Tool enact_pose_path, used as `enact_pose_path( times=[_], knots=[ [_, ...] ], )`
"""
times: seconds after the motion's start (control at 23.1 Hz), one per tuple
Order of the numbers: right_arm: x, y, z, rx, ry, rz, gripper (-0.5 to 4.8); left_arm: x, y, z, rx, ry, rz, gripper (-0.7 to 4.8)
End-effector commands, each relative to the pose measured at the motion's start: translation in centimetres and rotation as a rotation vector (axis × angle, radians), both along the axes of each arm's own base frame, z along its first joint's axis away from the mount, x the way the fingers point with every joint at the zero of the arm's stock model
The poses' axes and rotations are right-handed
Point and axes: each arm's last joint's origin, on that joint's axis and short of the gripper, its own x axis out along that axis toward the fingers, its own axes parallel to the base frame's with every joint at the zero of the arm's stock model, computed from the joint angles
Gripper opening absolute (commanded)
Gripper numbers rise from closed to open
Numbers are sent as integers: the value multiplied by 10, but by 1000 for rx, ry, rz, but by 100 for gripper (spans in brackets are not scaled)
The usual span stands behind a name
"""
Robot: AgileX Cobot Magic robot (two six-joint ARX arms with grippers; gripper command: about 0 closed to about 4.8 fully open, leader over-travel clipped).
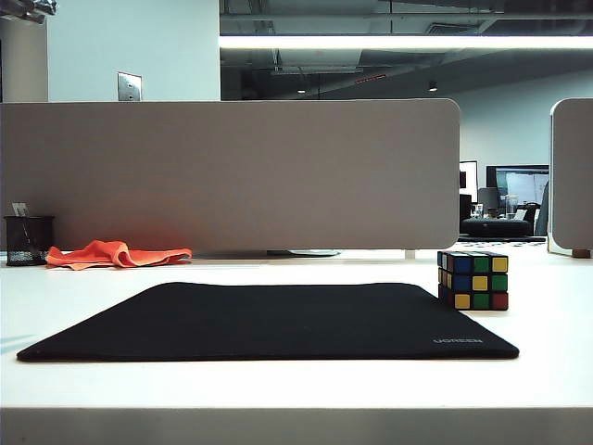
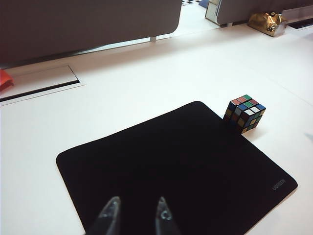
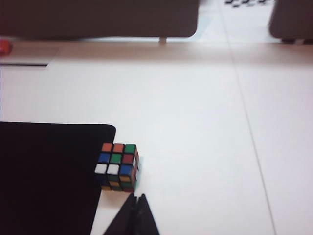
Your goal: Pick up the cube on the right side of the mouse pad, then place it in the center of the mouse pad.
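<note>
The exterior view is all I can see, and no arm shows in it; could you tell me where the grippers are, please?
Observer: The right gripper is shut, held high above the table, well back from the cube.
Operator: And the left one?
Observer: The left gripper hangs over the mouse pad, its fingers apart with nothing between them.
Operator: Is the cube on the pad?
Observer: No, from above it stands on the white table, right against the pad's edge near a rounded corner.
</note>
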Motion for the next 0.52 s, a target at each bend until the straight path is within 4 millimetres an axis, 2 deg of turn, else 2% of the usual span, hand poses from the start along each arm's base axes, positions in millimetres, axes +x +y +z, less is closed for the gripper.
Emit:
enact_pose_path(
  times=[0.04, 0.09, 0.13, 0.17, 0.22, 0.39, 0.48, 0.52],
  knots=[
    [22, 10, 6, -26, 109, 47, 122, 1, 0, 3, 0, -12, -7, 161],
    [40, 19, 10, -39, 164, 74, 302, 1, -1, 3, 0, -13, -9, 164],
    [47, 23, 11, -45, 185, 86, 376, 1, -1, 3, -1, -14, -14, 164],
    [64, 32, 12, -55, 219, 108, 479, 0, -3, 3, 0, -13, -23, 172],
    [79, 38, 13, -61, 242, 121, 479, 0, -3, 3, 0, -13, -24, 193],
    [111, 48, 10, -51, 299, 99, 479, 0, -3, 2, -1, -8, -25, 203],
    [130, 52, 5, 3, 342, 54, 479, 0, -3, 2, -7, 7, -24, 249],
    [135, 54, 3, 22, 352, 41, 479, 0, -3, 1, -7, 10, -24, 249]
  ],
)
